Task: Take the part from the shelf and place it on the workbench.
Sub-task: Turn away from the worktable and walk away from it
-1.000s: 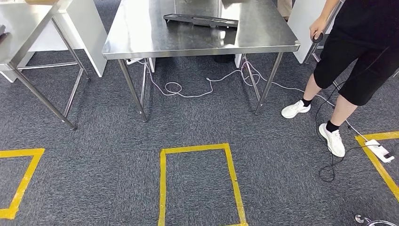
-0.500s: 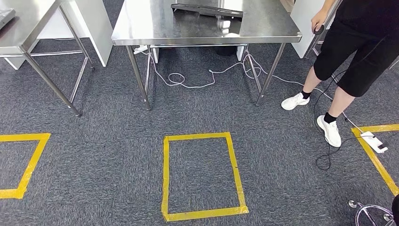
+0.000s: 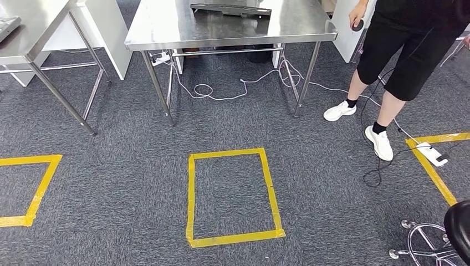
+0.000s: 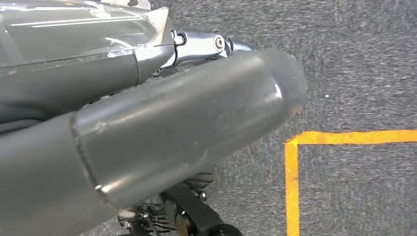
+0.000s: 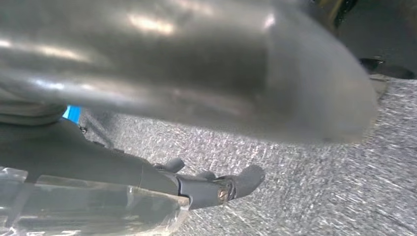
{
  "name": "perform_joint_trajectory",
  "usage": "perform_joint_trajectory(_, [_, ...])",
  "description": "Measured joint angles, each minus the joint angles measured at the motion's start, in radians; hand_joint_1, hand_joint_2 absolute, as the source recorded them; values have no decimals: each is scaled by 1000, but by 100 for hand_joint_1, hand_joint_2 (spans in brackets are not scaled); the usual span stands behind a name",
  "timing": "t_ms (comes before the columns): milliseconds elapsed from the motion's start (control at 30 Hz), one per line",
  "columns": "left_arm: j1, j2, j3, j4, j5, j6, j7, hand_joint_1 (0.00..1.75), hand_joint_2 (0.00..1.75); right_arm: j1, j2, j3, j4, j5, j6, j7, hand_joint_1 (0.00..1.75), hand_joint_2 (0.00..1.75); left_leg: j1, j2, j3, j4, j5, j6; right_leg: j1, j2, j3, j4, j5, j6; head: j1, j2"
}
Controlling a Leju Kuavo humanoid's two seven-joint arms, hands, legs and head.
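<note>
At twelve o'clock, on the steel table, a dark flat part already lies, so placing looks done. Left hand and right hand hang over carpet, seemingly holding nothing; finger spread I cannot tell.

Two steel tables stand at the top of the head view — one workbench in the upper middle, one second table cut off at the upper left. One long dark part lies on the workbench. One person stands at the upper right, wearing two white shoes. Three yellow tape outlines mark the grey carpet — one full rectangle in the lower middle, one partial outline at the left edge, one partial outline at the right. One white power strip lies at the right. One wheeled stool sits in the lower right corner.
</note>
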Motion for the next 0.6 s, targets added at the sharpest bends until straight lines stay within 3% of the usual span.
perform_joint_trajectory(33, [1,0,-1,0,0,0,0,0,0,1,0,0,0,0,0,0,0,0,0,-1,1,29,-3,1,4,-1,-6,0,4,-2,0,0])
perform_joint_trajectory(67, [2,0,-2,0,-1,0,0,0,0,3,0,0,0,0,0,0,0,0,0,-1,20,22,11,5,8,-1,-10,1,7,-2,0,0])
perform_joint_trajectory(167, [2,2,-5,0,-2,0,0,0,0,5,1,0,0,-1,0,0,0,0,-5,-2,150,-154,70,25,16,-1,-12,2,12,-1,0,0])
perform_joint_trajectory(233, [3,3,-6,0,-3,0,0,0,0,4,2,0,0,-3,0,-2,0,0,-12,-2,198,-232,76,34,21,-1,-15,3,14,4,0,0])
perform_joint_trajectory(400, [5,4,-19,0,-4,-1,0,0,0,3,0,-6,0,-8,-1,-4,0,0,-24,1,199,-265,71,18,25,-2,-36,11,16,13,2,0])
perform_joint_trajectory(600, [3,4,-29,0,-10,-2,0,0,0,2,-4,-16,0,-16,0,-2,0,0,-35,2,196,-264,74,29,17,-1,-40,9,24,25,2,0])
